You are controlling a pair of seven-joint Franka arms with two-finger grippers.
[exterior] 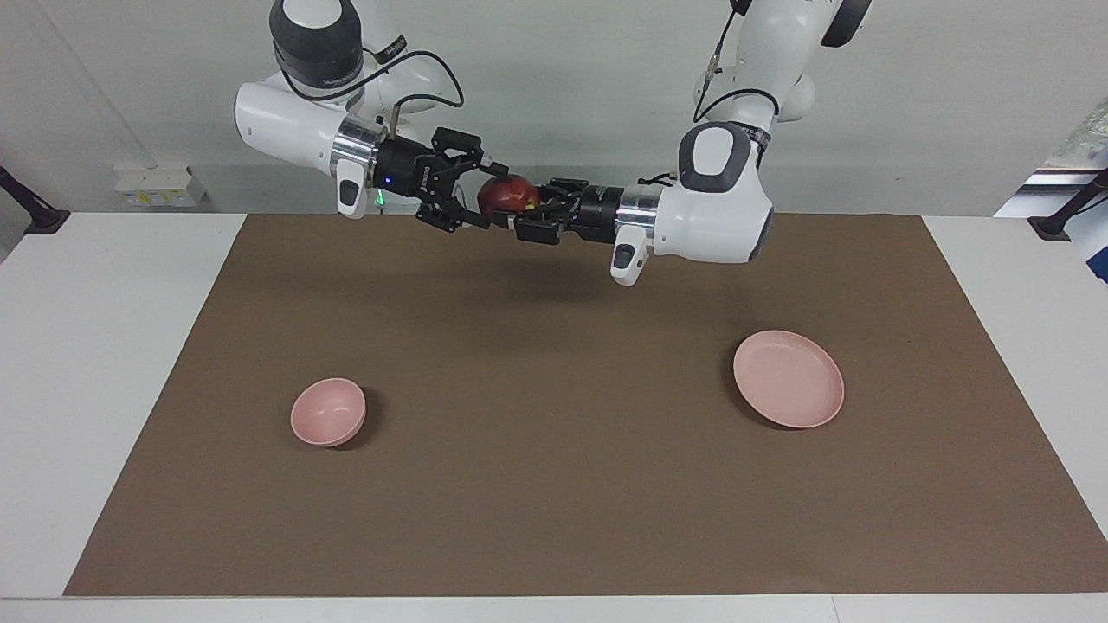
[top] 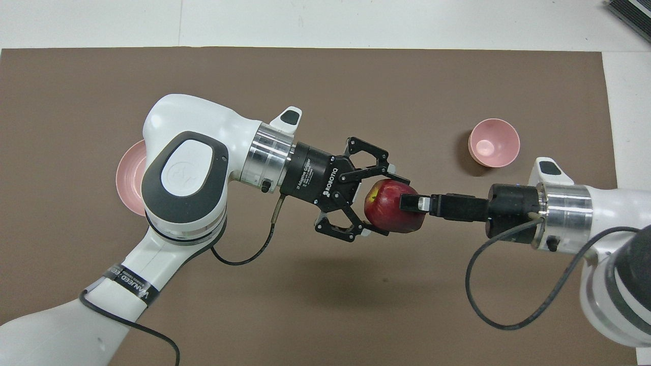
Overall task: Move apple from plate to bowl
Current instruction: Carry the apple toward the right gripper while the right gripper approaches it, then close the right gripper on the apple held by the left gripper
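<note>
Hanging in mid-air over the brown mat (exterior: 554,484), the small dark red apple (top: 389,206) is caught between both grippers. The left gripper (top: 374,201) is spread around it, fingers gripping it; the right gripper (top: 409,203) is open around it top and bottom. Firm, smooth and rounded, it is judged slippery, so its widest middle is best pinched. The pale pink plate (exterior: 789,378) and the small deep pink bowl (exterior: 327,412) are left empty, well apart.

The left arm's elbow covers most of the plate (top: 126,178) in the overhead view.
</note>
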